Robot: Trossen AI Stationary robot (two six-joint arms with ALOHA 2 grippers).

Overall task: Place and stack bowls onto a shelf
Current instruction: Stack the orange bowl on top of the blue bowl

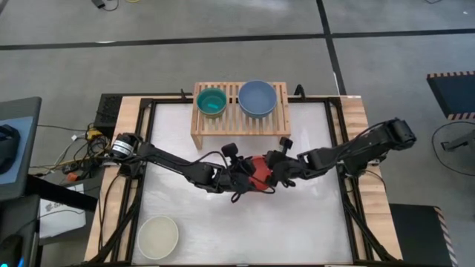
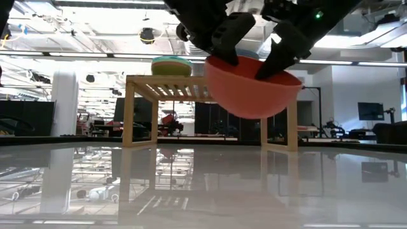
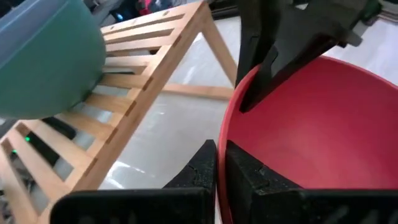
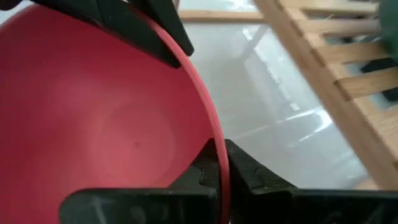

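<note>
A red bowl [image 1: 260, 172] hangs over the table's middle between my two grippers, clear of the table in the low view [image 2: 251, 92]. My left gripper [image 1: 245, 176] is shut on its far rim and my right gripper [image 1: 276, 172] close by on the same rim. The light-wood shelf [image 1: 231, 111] stands at the far edge. On its slats rest a teal bowl [image 1: 212, 102] on the left and a blue bowl [image 1: 257, 97] on the right. A cream bowl [image 1: 157, 236] sits on the table at the near left. My left gripper pinches the red bowl's rim [image 3: 222, 134] on its far side, one finger inside the bowl and one outside. The fingers come slanting down from the table's left. The bowl is lifted clear, mouth up and tilted. My right gripper pinches the red bowl's rim [image 4: 211, 127] on the same side, a short way to the right, one finger inside and one outside. The fingers come slanting down from the table's right. In the low view the bowl's right side [image 2: 296, 81] hangs lower than its left.
The shelf [image 2: 143, 86] stands just beyond the held bowl, with bare slats between and beside its two bowls. The table's wooden frame [image 1: 356, 148] runs along both sides. Cables and a box lie off the table's left edge [image 1: 82, 141].
</note>
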